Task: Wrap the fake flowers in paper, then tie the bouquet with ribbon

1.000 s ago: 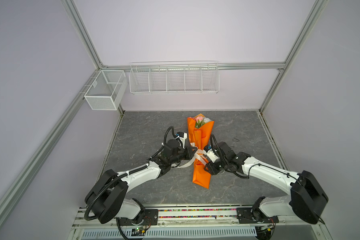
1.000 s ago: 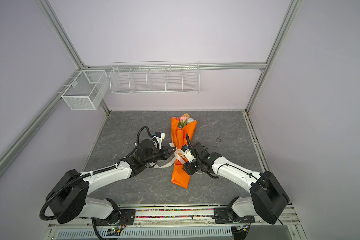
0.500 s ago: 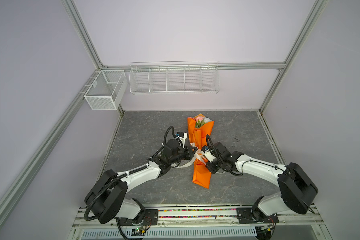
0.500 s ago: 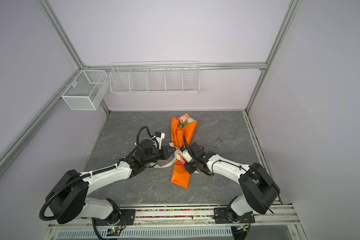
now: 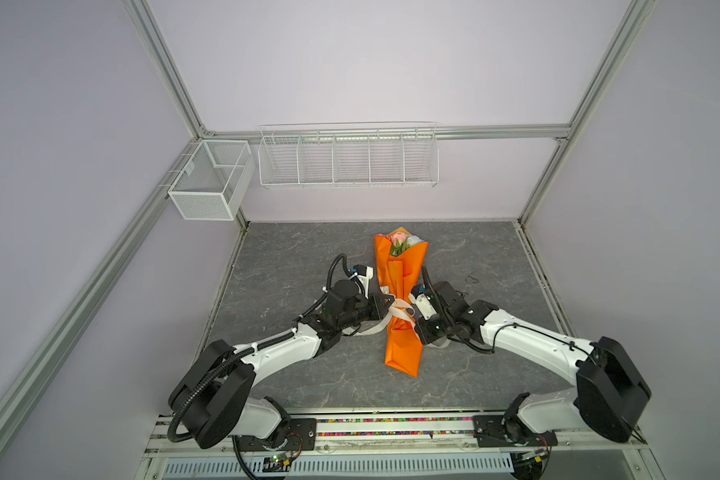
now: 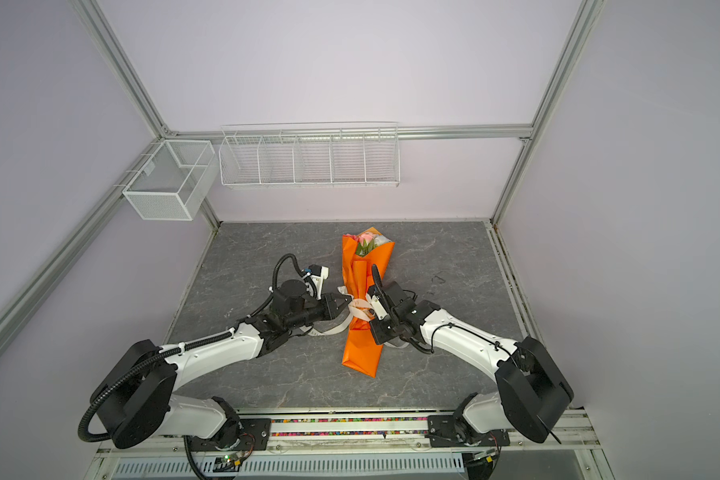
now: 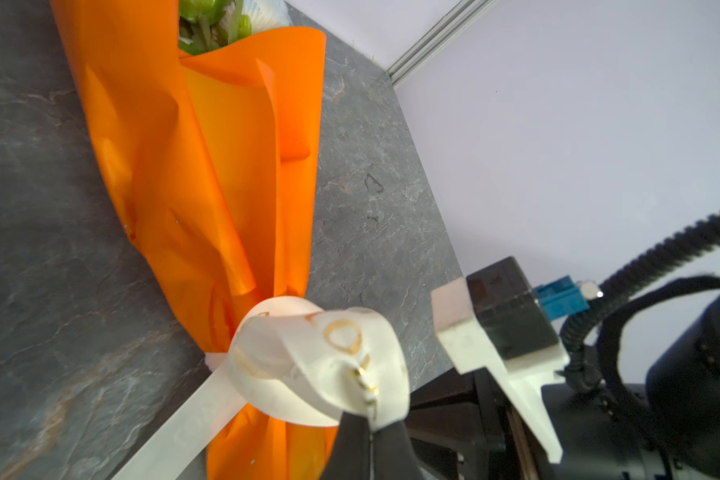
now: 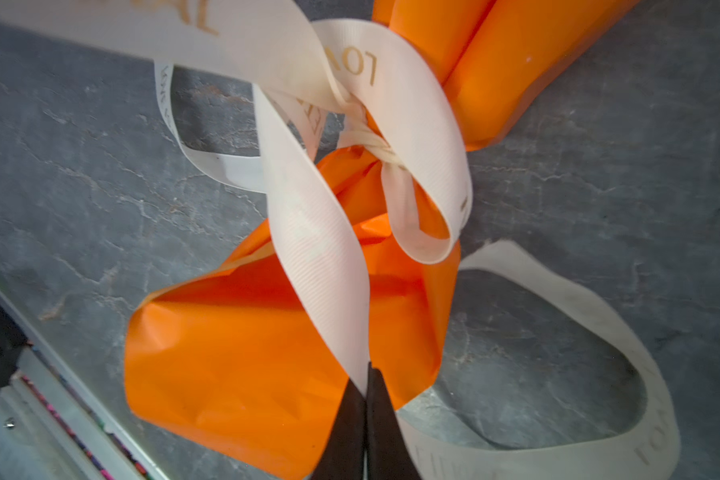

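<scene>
Both top views look down from high at 6 o'clock toward 12 o'clock, while both wrist cameras closely face the bouquet's [image 7: 208,166] ribbon [image 8: 308,232] from opposite sides.

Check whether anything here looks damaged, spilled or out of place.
Nothing looks damaged or spilled. Only a small dark loop lies on the table right of the bouquet; I cannot tell what it is.

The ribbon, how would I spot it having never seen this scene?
Find the grey stone-patterned table, then the orange paper bouquet lying at its middle. Around the bouquet's narrow waist sits the ribbon: the only cream band, printed with gold letters.
</scene>
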Motion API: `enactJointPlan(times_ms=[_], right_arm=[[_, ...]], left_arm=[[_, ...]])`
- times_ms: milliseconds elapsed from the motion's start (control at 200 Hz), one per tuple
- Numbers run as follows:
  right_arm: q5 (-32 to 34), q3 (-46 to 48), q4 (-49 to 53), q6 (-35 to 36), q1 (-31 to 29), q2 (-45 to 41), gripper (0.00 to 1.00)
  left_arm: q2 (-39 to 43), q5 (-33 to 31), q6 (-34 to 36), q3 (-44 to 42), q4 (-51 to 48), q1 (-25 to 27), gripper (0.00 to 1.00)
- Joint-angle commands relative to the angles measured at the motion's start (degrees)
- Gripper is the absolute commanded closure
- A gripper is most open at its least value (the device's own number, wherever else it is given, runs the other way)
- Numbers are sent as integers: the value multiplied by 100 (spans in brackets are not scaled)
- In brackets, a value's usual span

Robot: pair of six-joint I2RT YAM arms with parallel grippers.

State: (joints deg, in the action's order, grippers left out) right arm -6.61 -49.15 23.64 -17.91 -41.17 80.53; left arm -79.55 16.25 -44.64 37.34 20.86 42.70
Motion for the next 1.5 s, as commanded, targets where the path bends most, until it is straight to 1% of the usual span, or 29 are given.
enactJointPlan(times_ms=[0, 60, 110, 205, 290, 340, 360, 380, 415, 435, 495, 610, 680, 765, 785, 870, 900, 935, 980, 1045, 1125, 1195, 1235, 1360, 1415, 1495], right_arm=[[-913, -85, -398, -979, 133, 206, 93], [-1030, -167, -470, -1255, 176, 327, 93], [-1044, -309, -457, -1306, 172, 443, 93], [-980, -422, -356, -1322, 184, 639, 93], [-881, -485, -246, -1320, 195, 718, 93], [-832, -517, -158, -1321, 201, 743, 93], [-799, -524, -134, -1328, 199, 745, 93], [-776, -522, -111, -1343, 198, 741, 93], [-740, -503, -89, -1365, 207, 724, 93], [-729, -488, -88, -1380, 208, 709, 93], [-689, -456, -97, -1411, 222, 662, 93], [-657, -382, -114, -1460, 265, 575, 93], [-661, -377, -77, -1460, 294, 563, 93], [-635, -350, -70, -1457, 327, 525, 93], [-660, -350, -74, -1461, 336, 518, 93], [-761, -389, 15, -1363, 371, 521, 93], [-762, -416, 71, -1335, 364, 512, 93], [-767, -412, 97, -1308, 376, 495, 93], [-782, -400, 104, -1289, 392, 465, 93], [-813, -408, 127, -1286, 424, 454, 93], [-908, -418, 124, -1298, 467, 459, 93], [-998, -403, 76, -1324, 471, 454, 93], [-1043, -394, 54, -1345, 483, 438, 93], [-1112, -319, -79, -1457, 528, 386, 93], [-1175, -291, -156, -1510, 544, 388, 93], [-1184, -263, -223, -1533, 551, 378, 93]], left_arm=[[225, -342, -523, -467, 293, -33, 95], [300, -492, -772, -758, 648, -33, 95], [308, -629, -1026, -978, 921, -34, 91], [241, -714, -1296, -1213, 1198, -41, 90], [200, -845, -1550, -1247, 839, -51, 79], [173, -898, -1697, -1288, 674, -51, 78], [176, -930, -1698, -1321, 632, -49, 76], [168, -959, -1784, -1346, 605, -46, 70], [179, -996, -1955, -1405, 563, -51, 58], [187, -1000, -1997, -1440, 535, -51, 54], [277, -1013, -2042, -1540, 404, -51, 53], [726, -1178, -2128, -1811, 23, -51, 41], [1165, -1216, -1975, -1971, -144, -51, 41], [1794, -1331, -1794, -1988, -723, -51, 41], [1950, -1346, -1547, -1981, -844, -51, 41], [2588, -1628, -1160, -1884, -1412, -60, 44], [2784, -1694, -946, -1794, -1599, -73, 47], [2973, -1743, -625, -1644, -1892, -106, 47], [3108, -1725, -96, -1440, -2083, -121, 49], [3045, -1405, 927, -1141, -1980, -139, 54], [2497, -810, 2178, -491, -2081, -145, 54], [1671, -291, 3275, 355, -2627, -147, 54], [1187, -114, 3762, 883, -3023, -148, 53], [-254, 331, 4572, 2263, -4069, -148, 52], [-753, 636, 4863, 2642, -4332, -148, 50], [-1260, 676, 4999, 2970, -4529, -148, 49]])
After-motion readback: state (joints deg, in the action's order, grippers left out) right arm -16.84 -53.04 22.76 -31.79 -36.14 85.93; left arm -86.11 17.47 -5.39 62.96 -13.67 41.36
